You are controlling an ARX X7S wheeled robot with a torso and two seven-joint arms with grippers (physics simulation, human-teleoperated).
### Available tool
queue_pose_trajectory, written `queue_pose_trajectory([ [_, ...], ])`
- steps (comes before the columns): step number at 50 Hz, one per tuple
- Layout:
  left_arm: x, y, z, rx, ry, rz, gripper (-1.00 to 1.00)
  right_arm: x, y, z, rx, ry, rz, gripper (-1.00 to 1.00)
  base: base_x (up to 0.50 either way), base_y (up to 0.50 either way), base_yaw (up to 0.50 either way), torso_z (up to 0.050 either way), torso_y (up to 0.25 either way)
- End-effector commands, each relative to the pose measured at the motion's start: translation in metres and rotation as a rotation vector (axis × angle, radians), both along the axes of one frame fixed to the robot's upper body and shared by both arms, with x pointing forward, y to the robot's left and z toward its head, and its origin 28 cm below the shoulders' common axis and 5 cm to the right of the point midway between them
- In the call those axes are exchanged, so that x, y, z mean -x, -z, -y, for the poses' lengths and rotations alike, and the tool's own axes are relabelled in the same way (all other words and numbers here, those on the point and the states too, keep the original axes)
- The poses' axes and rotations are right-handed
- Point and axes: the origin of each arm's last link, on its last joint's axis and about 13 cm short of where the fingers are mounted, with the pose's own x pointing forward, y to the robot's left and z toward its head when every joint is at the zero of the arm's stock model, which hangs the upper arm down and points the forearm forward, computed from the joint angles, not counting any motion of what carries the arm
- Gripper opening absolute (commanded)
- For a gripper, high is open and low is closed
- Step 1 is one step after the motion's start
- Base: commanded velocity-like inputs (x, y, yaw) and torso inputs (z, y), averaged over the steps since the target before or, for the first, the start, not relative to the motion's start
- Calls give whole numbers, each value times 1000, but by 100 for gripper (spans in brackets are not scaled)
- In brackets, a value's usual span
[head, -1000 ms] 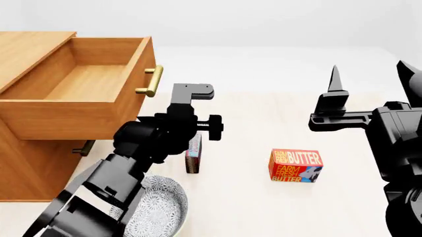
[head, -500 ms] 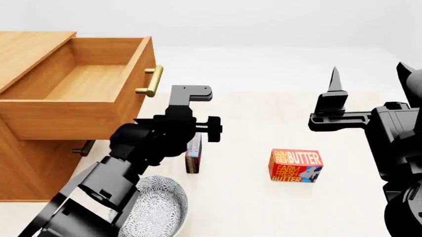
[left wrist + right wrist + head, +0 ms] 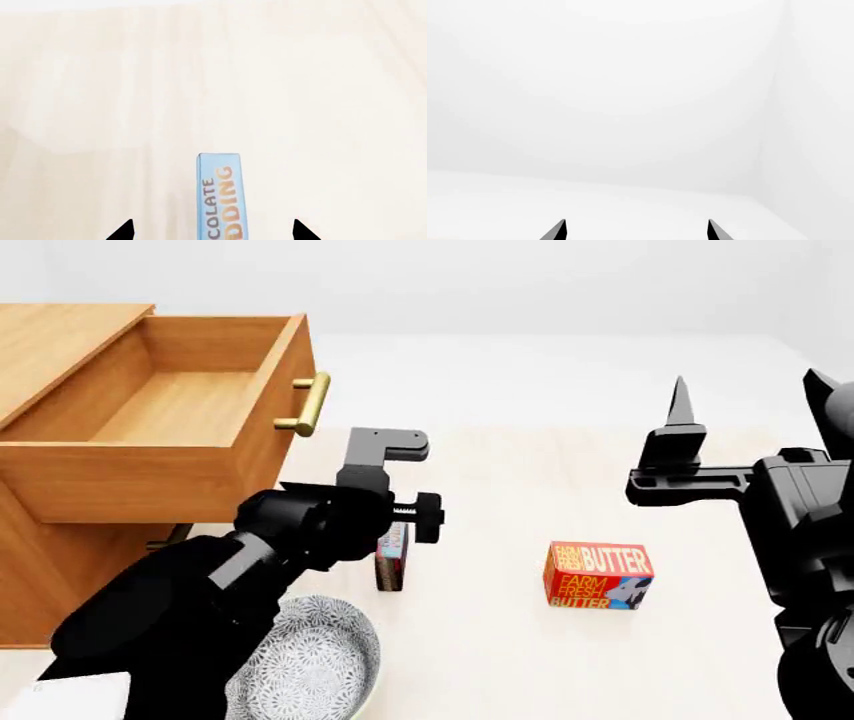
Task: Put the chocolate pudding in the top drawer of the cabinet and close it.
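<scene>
The chocolate pudding (image 3: 391,558) stands on its thin edge on the pale floor, blue side up, mostly hidden in the head view by my left wrist. In the left wrist view the pudding (image 3: 219,195) lies between the two dark fingertips of my left gripper (image 3: 212,232), which is open around it with a gap on both sides. The cabinet (image 3: 54,550) stands at the left with its top drawer (image 3: 134,480) pulled out and nothing inside. My right gripper (image 3: 754,400) is raised at the right, open and holding nothing; its right wrist view shows only a white wall beyond the right gripper (image 3: 637,231).
A red-and-yellow butter box (image 3: 598,576) sits on the floor to the right of the pudding. A patterned grey bowl (image 3: 320,655) lies near the front, under my left arm. The drawer's brass handle (image 3: 307,405) juts out toward my left wrist.
My left arm has dropped lower over the pudding and its wrist has sunk toward the floor. The right arm, the drawer and the boxes have not moved.
</scene>
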Motion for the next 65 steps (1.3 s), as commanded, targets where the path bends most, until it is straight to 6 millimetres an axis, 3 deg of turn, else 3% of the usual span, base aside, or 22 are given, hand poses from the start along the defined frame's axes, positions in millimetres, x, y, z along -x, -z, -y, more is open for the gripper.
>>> queue_pose_trajectory([
  [1,0,8,-7,-11,-26,-32,100,-1,1,0,-3,1,-2,100,0,0,0,0,0],
  [41,18,41,-5,21,28,-177,100,-2,3,0,-7,-1,-4,100,0,0,0,0,0],
  [42,18,41,-5,21,30,-176,-100,-2,3,0,-7,-1,-5,100,0,0,0,0,0],
  [65,17,39,-3,53,34,-162,-100,-3,4,0,-11,-1,-6,100,0,0,0,0,0],
])
